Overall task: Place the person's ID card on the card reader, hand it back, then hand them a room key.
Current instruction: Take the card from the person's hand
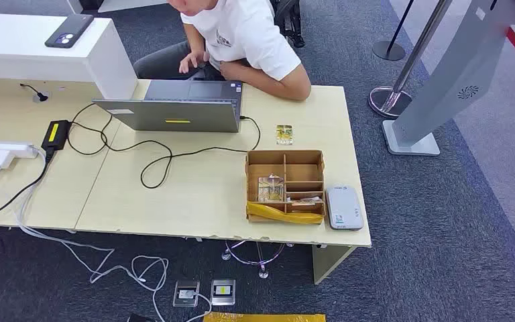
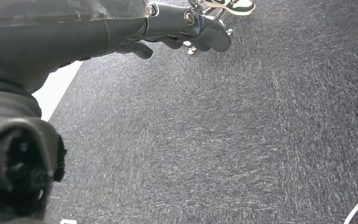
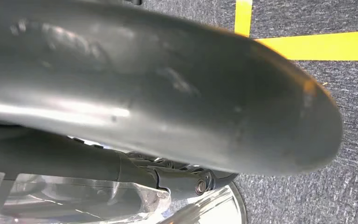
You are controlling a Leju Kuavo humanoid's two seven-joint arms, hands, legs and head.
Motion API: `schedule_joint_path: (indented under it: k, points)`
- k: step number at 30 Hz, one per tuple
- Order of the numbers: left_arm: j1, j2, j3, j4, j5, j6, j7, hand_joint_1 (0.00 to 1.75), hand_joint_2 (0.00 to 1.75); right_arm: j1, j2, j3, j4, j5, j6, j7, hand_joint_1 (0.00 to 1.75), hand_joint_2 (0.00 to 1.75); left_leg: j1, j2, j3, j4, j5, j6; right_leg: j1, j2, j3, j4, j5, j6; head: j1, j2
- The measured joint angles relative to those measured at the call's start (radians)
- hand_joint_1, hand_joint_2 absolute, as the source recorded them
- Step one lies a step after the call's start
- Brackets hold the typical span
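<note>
Your ID card (image 1: 283,134) lies flat on the bench (image 1: 194,194), just beyond the far wall of the cardboard organizer (image 1: 285,186) and near the person's (image 1: 248,40) resting forearm. The card reader (image 1: 344,207), the grey slab with rounded corners, sits just beside the organizer on its right, close to the bench's front edge. Inside the organizer's compartments you can see a few cards, probably the room keys, though they are too small to tell apart.

The left robot hand (image 2: 186,28) hangs beside the body over the carpet, fingers loosely extended and holding nothing. The right robot hand (image 3: 186,179) is mostly hidden behind a dark cover in its wrist view; you cannot tell whether it is open or closed. Judging from this, nothing of the task is done yet: the first reach for the card is ahead.

What could trip you up:
- The card lies flat on a smooth top, so fingers may slide it away instead of lifting it, possibly toward the laptop (image 1: 174,111) cable (image 1: 154,157) that loops nearby.
- The organizer stands between you and the card; a low reach could knock its wall or shove it into the reader.
- The reader is close to the bench edge, so a heavy placement could nudge it off.
- The person's arm is near the card; come in slowly.
- Picking a key from the narrow compartments may drag out more than one.
</note>
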Motion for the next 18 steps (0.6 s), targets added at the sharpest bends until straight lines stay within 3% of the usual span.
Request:
schedule_joint_path:
  k: [18]
  points:
    - [-0.001, -0.005, 0.018, -0.008, -0.004, 0.000, 0.000, 0.00, 0.00, 0.001, -0.009, 0.032, -0.007, -0.019, -0.002, 0.008, 0.00, 0.00, 0.000, 0.000, 0.000, 0.000, 0.000, 0.000, 0.000, 0.000, 0.000, 0.000, 0.000, 0.000, 0.000, 0.000]
